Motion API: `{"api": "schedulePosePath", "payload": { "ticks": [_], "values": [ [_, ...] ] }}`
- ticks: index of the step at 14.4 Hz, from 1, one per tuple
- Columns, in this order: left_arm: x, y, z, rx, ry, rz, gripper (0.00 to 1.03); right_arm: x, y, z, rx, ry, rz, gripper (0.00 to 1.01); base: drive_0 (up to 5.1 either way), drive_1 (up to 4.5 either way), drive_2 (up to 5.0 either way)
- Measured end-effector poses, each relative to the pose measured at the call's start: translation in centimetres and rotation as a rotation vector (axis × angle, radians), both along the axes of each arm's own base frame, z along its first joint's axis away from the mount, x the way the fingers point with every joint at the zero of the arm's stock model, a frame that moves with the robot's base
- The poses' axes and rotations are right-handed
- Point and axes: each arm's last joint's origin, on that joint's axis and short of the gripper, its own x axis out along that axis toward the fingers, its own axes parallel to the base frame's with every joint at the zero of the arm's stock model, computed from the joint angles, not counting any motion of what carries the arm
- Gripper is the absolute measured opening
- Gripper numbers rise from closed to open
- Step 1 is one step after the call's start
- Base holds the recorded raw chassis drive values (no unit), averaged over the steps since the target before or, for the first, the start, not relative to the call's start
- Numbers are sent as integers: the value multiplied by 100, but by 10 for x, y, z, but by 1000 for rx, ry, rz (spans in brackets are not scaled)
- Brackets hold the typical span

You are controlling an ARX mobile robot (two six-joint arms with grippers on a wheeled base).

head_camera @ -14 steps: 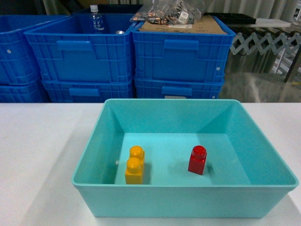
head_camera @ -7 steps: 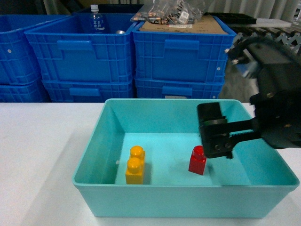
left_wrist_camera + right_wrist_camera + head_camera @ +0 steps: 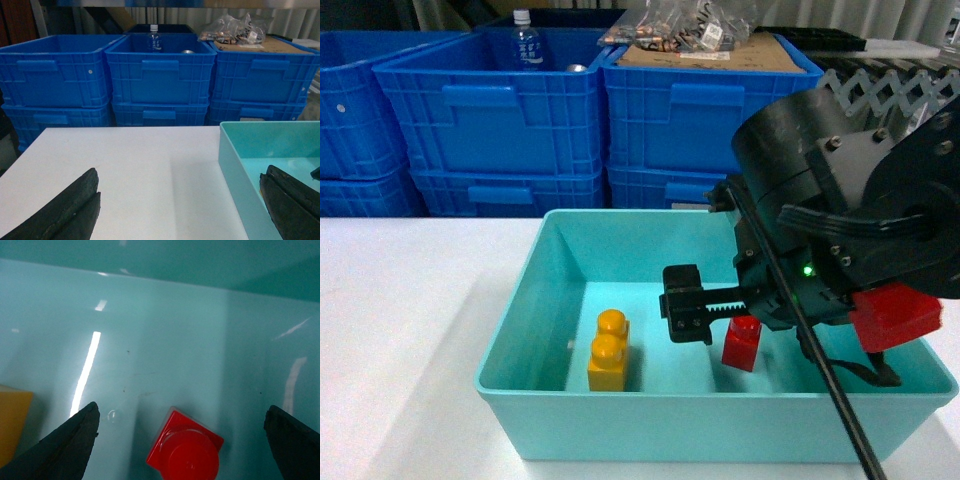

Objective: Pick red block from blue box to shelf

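The red block [image 3: 741, 343] stands on the floor of the blue box [image 3: 535, 300], right of centre. My right gripper [image 3: 735, 312] reaches down into the box from the right and is open. From the right wrist camera, the red block [image 3: 185, 452] lies between the two spread fingers [image 3: 75, 442], touching neither. My left gripper [image 3: 180, 172] is open with nothing in it, high over the white table, its right finger by the blue box's left wall [image 3: 235, 170]. The left gripper does not show in the head view. The shelf is out of view.
A yellow two-stud brick [image 3: 607, 350] stands in the box left of the red block. Stacked dark blue crates [image 3: 570, 120] line the far side of the white table [image 3: 400, 330]; one holds a bottle [image 3: 524, 40]. A red part [image 3: 895, 315] sits on the right arm.
The right arm came in from the right and dropped into the box. Its open fingers moved left and now straddle the red block, which has not moved.
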Motion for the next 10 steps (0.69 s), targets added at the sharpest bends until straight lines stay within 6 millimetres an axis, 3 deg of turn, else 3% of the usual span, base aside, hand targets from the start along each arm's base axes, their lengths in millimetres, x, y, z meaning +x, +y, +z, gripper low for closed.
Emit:
{"api": "schedulePosePath", "payload": {
  "ticks": [4,5,10],
  "values": [
    [0,0,0,0,0,0,98,16,3,-29,-53,47,-49,98,0,0,0],
    [0,0,0,0,0,0,98,20,3,-33,-51,44,-57,93,0,0,0],
    [0,0,0,0,0,0,98,29,6,-38,-46,25,-73,40,0,0,0]
  ]
}}
